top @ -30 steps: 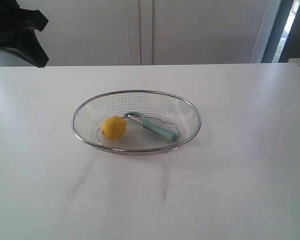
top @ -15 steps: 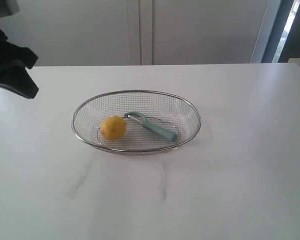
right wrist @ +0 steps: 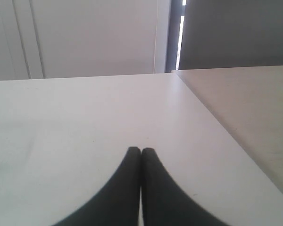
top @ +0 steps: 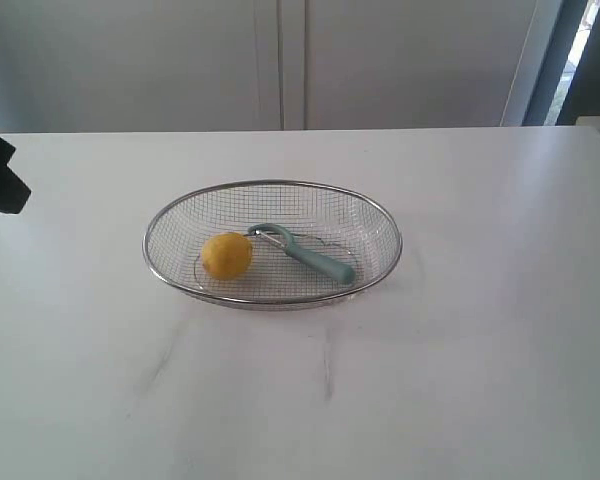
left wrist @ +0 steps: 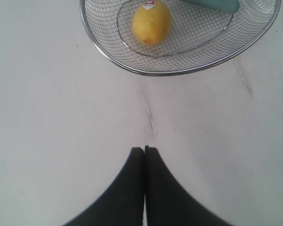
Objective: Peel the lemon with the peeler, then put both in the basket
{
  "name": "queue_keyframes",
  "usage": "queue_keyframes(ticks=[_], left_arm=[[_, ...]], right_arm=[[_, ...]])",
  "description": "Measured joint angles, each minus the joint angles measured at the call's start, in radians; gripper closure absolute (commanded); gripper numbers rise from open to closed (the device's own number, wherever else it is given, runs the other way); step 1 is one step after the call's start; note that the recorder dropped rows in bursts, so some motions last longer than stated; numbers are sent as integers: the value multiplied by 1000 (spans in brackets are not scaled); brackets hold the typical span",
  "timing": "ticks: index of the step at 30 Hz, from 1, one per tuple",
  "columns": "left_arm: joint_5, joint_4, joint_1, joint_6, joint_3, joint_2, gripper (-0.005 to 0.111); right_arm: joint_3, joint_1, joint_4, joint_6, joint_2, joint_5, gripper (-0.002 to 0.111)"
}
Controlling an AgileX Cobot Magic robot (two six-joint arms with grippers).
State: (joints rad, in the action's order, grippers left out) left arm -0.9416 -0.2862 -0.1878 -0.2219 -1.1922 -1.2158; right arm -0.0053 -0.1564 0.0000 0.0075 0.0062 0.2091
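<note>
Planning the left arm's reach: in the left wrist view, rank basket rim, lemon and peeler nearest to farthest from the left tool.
1. Basket rim, facing the left tool.
2. Lemon, inside the basket.
3. Peeler, beyond the lemon.

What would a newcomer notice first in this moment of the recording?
The bright yellow lemon stands out, lying in the silver mesh basket at the middle of the white table, with the teal peeler close beside it in the same basket. Both arms end shut and empty: the left tool hangs over bare table short of the basket, and the right tool is off over bare table.
</note>
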Motion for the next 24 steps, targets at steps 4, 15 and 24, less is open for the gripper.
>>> queue_keyframes(ticks=[4, 15, 24], left_arm=[[0, 13, 0, 0, 2, 0, 107], [2, 62, 0, -21, 2, 2, 107], [93, 75, 56, -22, 71, 81, 107]], right_arm=[[0, 0, 0, 0, 0, 0, 108], [0, 0, 0, 0, 0, 0, 108], [0, 0, 0, 0, 0, 0, 108]])
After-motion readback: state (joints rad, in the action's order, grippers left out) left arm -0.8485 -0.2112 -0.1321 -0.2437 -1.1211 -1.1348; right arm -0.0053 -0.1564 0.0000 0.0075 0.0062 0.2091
